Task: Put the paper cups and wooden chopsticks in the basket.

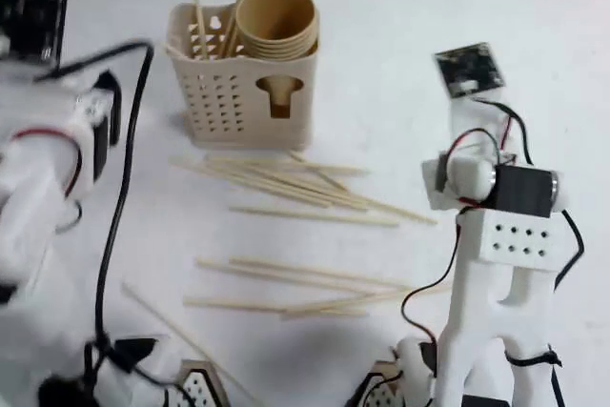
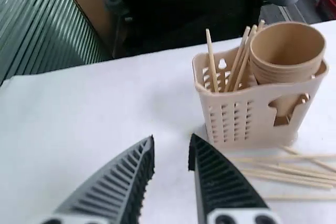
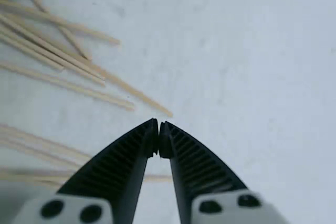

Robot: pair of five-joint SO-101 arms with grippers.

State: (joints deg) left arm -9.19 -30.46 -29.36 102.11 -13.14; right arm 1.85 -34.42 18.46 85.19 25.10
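A beige slotted basket (image 1: 243,92) stands at the back of the white table. It holds stacked paper cups (image 1: 276,21) and a few upright wooden chopsticks (image 1: 205,16). Many loose chopsticks (image 1: 305,188) lie flat in front of it, with more (image 1: 305,288) nearer the front. In the left wrist view my left gripper (image 2: 171,148) is open and empty above bare table, to the left of the basket (image 2: 247,114) and cups (image 2: 286,51). My right gripper (image 3: 157,132) is shut on nothing, just above the table beside the ends of loose chopsticks (image 3: 63,61).
The left arm (image 1: 48,178) with its black cable rises at the table's left edge. The right arm (image 1: 500,207) stands at the right front. A small circuit board (image 1: 469,69) is mounted on the right arm's wrist. A single chopstick (image 1: 181,335) lies near the front left.
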